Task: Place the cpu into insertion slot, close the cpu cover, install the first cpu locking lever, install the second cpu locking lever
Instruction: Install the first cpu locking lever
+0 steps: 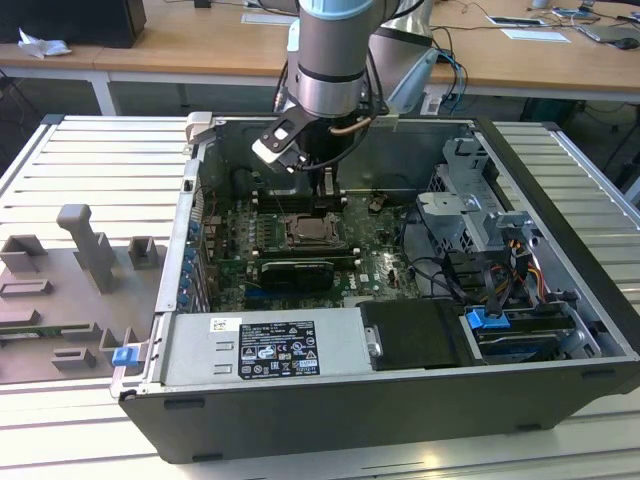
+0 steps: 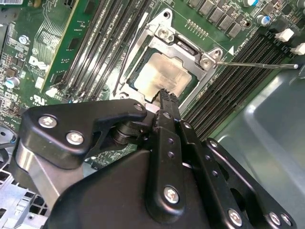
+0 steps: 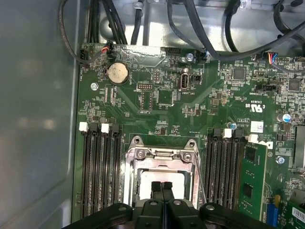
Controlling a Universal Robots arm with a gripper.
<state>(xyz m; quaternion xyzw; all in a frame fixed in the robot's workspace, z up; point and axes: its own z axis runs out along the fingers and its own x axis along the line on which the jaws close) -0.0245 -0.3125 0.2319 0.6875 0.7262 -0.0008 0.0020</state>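
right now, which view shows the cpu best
The second wrist view: the cpu lies almost wholly in sight, its pale top framed by the cpu cover. In the first wrist view the shut gripper hides part of it. The exterior view shows it far off below the arm.

Light: we record bright, even room light. Glare: pale sheen on cpu [image 2: 162,76], soft patches on case wall [image 3: 33,119]. Shadow: board [image 1: 385,250] dimmer in the exterior view.
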